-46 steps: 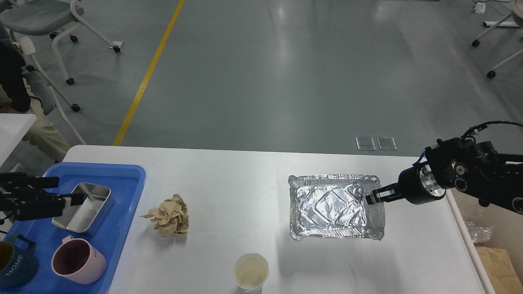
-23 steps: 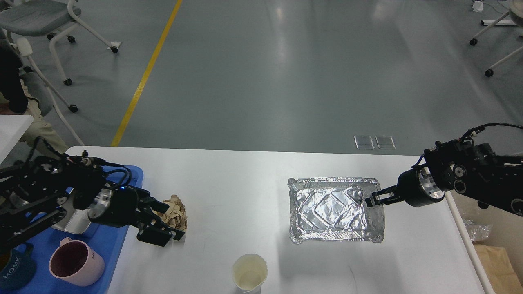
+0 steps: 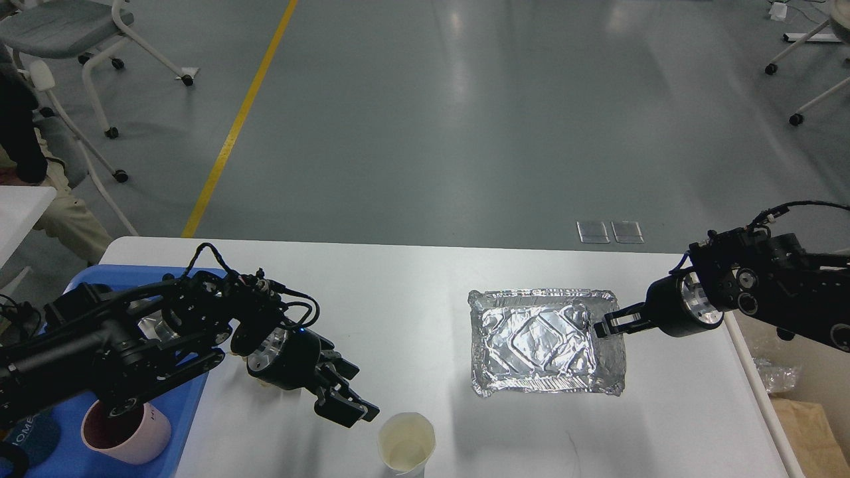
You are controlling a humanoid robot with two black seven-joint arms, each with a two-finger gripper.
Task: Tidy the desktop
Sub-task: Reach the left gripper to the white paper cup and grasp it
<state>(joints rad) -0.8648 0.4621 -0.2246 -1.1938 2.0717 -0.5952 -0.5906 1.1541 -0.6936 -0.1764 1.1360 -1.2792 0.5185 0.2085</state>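
Jaws of the left gripper (image 3: 345, 398) stand parted and hold nothing, hanging over the desk (image 3: 412, 279) near its front edge, just left of the paper cup (image 3: 406, 443). Jaws of the right gripper (image 3: 605, 323) appear drawn close together at the right rim of the foil tray (image 3: 546, 342); whether they pinch that rim cannot be told, since the fingers are small and dark.

Head view: the desk, a white top with rounded corners, fills the lower half of the frame. On its left end rests a blue tray (image 3: 192, 392), largely covered by the left arm; a pink mug (image 3: 126, 431) stands at the tray's front, and a dark mug (image 3: 26, 438) lettered in white shows at the frame's left margin. The foil tray is right of centre, empty, its long sides parallel to the desk's front edge. The paper cup stands upright at the front edge, empty, well apart from the foil tray. Beyond the desk's far edge lies grey floor with a yellow line (image 3: 239, 119) and wheeled chairs (image 3: 86, 40) at the upper left.
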